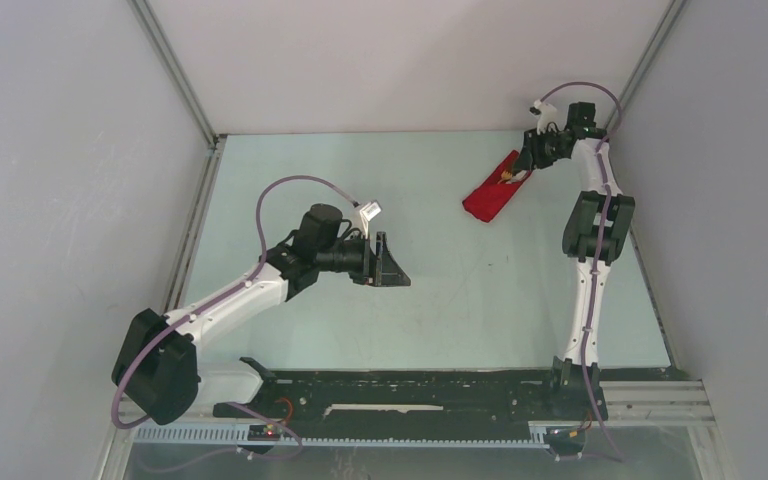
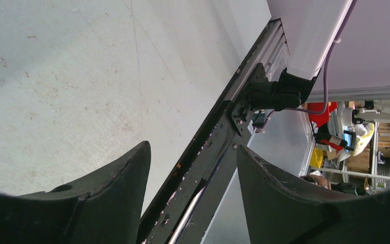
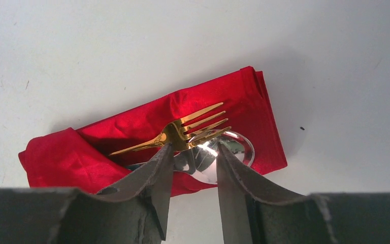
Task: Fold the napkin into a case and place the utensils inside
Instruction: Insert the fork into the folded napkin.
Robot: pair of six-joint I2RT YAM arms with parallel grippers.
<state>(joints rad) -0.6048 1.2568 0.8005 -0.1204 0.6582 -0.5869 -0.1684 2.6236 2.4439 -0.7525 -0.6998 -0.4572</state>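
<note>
The red napkin is folded into a narrow case lying at the far right of the table. In the right wrist view the case holds a gold fork and a shiny silver spoon; their heads stick out of the open end and the handles are tucked under the fold. My right gripper hovers just over the fork's neck and the spoon bowl, jaws apart, gripping nothing; from above it sits at the case's far end. My left gripper is open and empty over the table's middle, also in its wrist view.
A black rail runs along the near edge and shows in the left wrist view with the right arm's base. Grey enclosure walls stand at left, back and right. The case lies close to the back wall.
</note>
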